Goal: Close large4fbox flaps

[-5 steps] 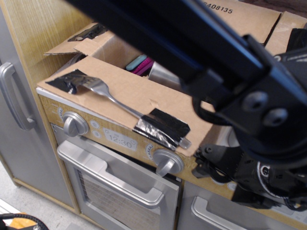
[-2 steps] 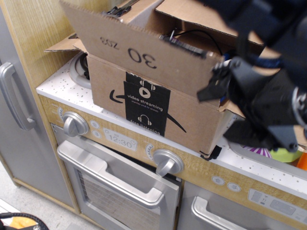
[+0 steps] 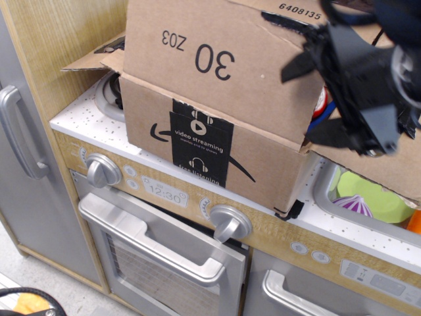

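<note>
The large brown box (image 3: 210,141) with the smile-arrow logo and black "video streaming" tape stands on the toy stove top. Its front flap (image 3: 217,66), printed "30 Z03", stands upright, printed side facing me; the fork is hidden behind it. The back flap (image 3: 299,12), printed "6408135", shows just above it. The left flap (image 3: 92,62) sticks out sideways. The right flap (image 3: 401,168) hangs out over the sink. My black gripper (image 3: 308,102) is at the front flap's right edge, with its fingers (image 3: 295,66) spread open and nothing held.
The box sits on a white speckled counter (image 3: 79,112) above a toy oven with two knobs (image 3: 227,222), a clock panel (image 3: 164,193) and a door handle (image 3: 154,247). A sink (image 3: 368,197) with green and purple toys is at the right. A grey cabinet door (image 3: 26,151) is at the left.
The front flap has swung up from lying folded outward, fork side up, to standing upright. My gripper has risen with it along its right edge.
</note>
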Controlling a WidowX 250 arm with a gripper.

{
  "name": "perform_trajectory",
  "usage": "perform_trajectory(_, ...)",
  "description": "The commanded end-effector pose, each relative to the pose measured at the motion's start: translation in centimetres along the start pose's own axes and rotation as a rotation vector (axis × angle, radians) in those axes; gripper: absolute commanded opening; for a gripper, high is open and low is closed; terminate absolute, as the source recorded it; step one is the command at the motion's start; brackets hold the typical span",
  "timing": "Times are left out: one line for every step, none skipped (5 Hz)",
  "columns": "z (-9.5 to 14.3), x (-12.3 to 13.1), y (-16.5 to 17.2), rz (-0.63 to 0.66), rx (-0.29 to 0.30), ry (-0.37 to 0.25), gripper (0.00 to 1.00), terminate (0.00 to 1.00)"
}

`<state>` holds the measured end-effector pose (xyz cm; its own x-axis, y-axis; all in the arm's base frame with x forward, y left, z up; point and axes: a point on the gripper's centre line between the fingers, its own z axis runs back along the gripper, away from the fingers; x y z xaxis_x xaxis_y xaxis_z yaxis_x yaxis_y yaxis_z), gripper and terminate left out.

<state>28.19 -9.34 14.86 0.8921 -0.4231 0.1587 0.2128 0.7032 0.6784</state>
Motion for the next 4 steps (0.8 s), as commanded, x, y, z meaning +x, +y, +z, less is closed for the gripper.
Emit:
perform_trajectory(-1.5, 3.3, 3.3, -0.014, -0.275, -0.103, 1.00, 0.00)
perform_trajectory(-3.6, 3.6, 3.5, -0.016, -0.365, -0.138, 1.00, 0.00)
perform_trajectory(-4.8, 3.2, 2.8, 0.013, -0.425, -0.132, 1.00, 0.00)
perform_trajectory(-4.9, 2.5, 2.0, 0.037, -0.431, -0.165, 1.00, 1.00)
